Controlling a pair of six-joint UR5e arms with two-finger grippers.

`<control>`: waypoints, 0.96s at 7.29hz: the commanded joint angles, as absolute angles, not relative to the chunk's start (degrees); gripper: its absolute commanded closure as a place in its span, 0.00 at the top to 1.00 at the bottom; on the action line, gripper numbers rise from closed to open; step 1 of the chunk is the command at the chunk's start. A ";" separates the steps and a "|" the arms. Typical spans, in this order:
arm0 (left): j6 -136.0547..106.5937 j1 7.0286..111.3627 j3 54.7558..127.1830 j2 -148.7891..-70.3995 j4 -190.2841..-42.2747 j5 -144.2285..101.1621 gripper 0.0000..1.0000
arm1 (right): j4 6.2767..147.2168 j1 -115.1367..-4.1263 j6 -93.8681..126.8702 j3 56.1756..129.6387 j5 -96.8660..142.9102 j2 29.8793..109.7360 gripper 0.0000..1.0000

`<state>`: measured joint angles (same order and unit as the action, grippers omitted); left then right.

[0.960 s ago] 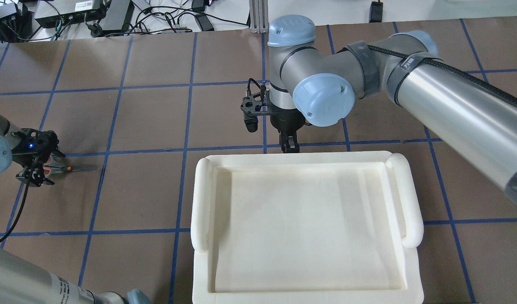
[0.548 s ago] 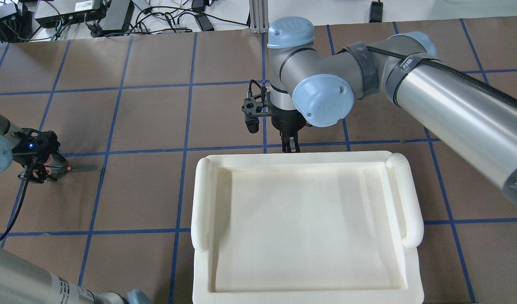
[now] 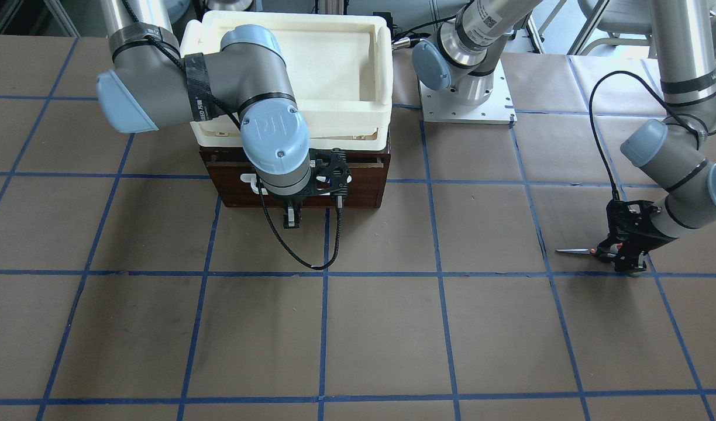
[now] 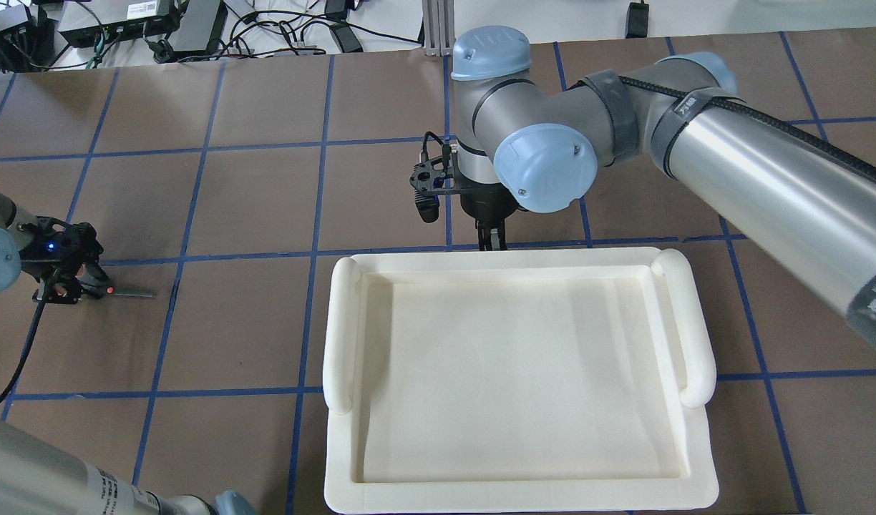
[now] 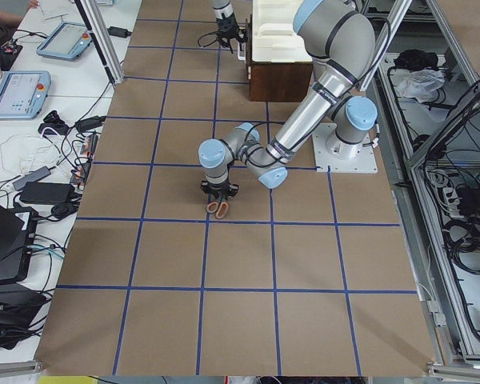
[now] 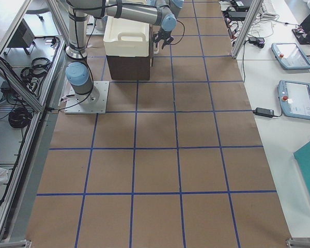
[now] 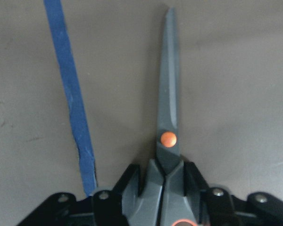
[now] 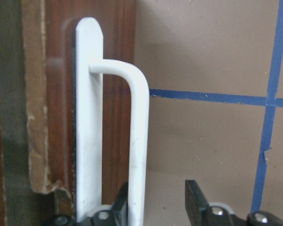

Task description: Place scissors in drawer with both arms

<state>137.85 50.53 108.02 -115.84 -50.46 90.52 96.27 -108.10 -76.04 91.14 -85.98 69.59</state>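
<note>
The scissors (image 7: 169,108) lie on the brown table paper at my far left, blades shut, orange pivot showing; they also show in the overhead view (image 4: 127,292) and the front view (image 3: 573,251). My left gripper (image 4: 76,282) is closing on them at the handle neck, one finger on each side (image 7: 132,186). The dark brown drawer (image 3: 358,166) sits under a cream bin. My right gripper (image 8: 155,197) is open around the drawer's white bar handle (image 8: 139,141), and the bar rests against the finger (image 8: 122,200) nearer the drawer front. From overhead the right gripper (image 4: 492,239) sits at the bin's far edge.
The cream-white plastic bin (image 4: 509,259) stands on the brown cabinet (image 3: 358,196) and hides the drawer from overhead. The left arm's base plate (image 3: 466,105) is bolted beside the cabinet. A black cable (image 3: 302,257) loops down from the right wrist above the paper.
The left gripper is closing on the scissors' handles, and the scissors now look thinner from overhead. The right gripper and the bin's far edge have shifted slightly away from the robot.
</note>
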 commanded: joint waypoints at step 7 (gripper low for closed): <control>138.16 50.54 107.75 -115.40 -50.27 90.09 0.02 | 96.59 -107.31 -76.20 78.58 -86.75 61.79 0.48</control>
